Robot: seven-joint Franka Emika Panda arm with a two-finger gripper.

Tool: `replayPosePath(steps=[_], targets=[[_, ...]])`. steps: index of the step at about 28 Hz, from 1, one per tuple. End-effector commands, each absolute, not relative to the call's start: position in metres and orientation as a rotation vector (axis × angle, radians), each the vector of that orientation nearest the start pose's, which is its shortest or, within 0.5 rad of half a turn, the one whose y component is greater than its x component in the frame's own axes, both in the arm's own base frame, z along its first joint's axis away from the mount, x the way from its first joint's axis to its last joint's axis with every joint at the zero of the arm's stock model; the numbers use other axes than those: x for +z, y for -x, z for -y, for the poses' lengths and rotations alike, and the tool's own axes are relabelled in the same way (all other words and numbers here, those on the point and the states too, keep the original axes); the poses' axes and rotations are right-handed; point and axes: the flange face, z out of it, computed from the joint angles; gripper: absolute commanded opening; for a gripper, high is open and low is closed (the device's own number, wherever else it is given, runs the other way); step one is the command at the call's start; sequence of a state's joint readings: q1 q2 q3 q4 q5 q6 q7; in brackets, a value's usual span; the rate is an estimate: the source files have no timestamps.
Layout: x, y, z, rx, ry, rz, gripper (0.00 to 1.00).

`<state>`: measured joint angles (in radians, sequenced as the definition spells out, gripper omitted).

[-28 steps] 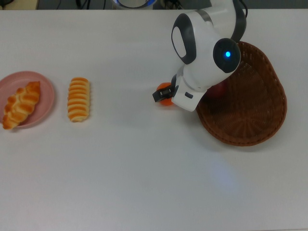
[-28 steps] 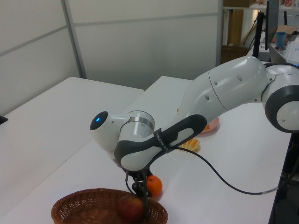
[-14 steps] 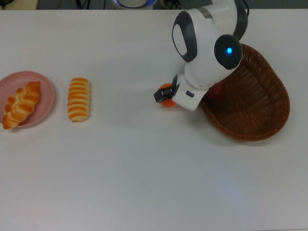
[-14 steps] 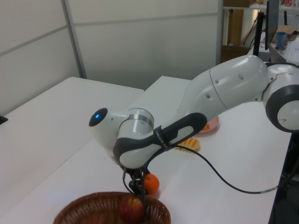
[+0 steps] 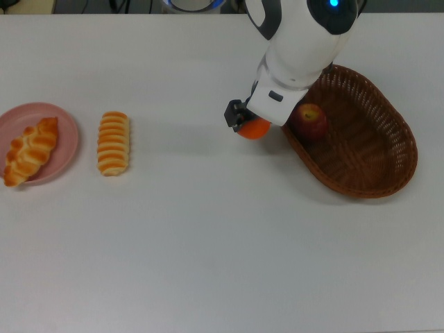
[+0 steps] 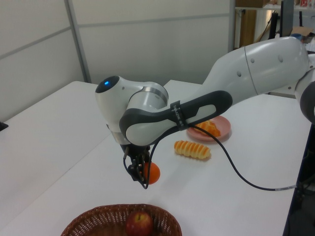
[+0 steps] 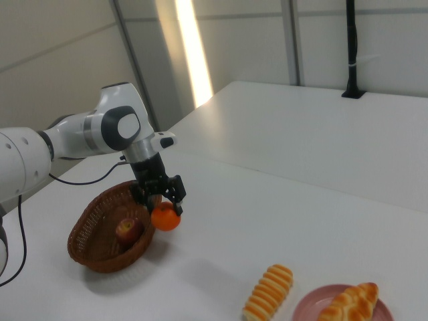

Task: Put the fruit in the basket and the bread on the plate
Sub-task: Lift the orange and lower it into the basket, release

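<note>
— White tabletop (image 5: 208, 243) all round, pale wall panels behind. Where is the gripper?

— The gripper (image 6: 141, 172) hangs from the white arm (image 6: 236, 78) above the table, its fingers closed on the orange mandarin (image 6: 152, 173), which is lifted clear of the surface. In the right view the mandarin (image 7: 165, 218) sits just under the fingers, with the gripper (image 7: 162, 195) pointing down.

— And the basket?

— The brown wicker basket (image 5: 374, 159) lies just beside the gripper (image 5: 244, 119), towards the top view's right; the held mandarin (image 5: 254, 127) is outside its rim. The red apple (image 5: 310, 121) rests inside the basket, near the rim closest to the gripper.

— The bread?

— Well apart from the gripper, towards the top view's left. The striped pastry (image 5: 113, 143) lies on the bare table, just beside the pink plate (image 5: 66, 132). The braided pastry (image 5: 30, 150) lies on the plate, one end reaching over the rim.
</note>
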<state>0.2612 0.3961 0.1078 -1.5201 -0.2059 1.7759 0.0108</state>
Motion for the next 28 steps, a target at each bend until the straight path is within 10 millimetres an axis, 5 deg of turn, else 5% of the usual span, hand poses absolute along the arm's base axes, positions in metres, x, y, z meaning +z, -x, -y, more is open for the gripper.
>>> replayPosePath(steps=[1, 10, 14, 15, 19, 28], targets=[[0.438, -0.615, -0.238, 0.166, 3.198, 0.666, 0.00], [0.448, -0.602, -0.313, -0.085, 3.093, 0.768, 0.00], [0.436, -0.591, -0.352, -0.140, 3.083, 0.768, 0.07], [0.431, -0.589, -0.357, -0.146, 3.087, 0.783, 0.12], [0.408, -0.579, -0.381, -0.170, 3.151, 0.849, 0.99], [0.409, -0.579, -0.376, -0.174, 3.185, 0.834, 1.00]])
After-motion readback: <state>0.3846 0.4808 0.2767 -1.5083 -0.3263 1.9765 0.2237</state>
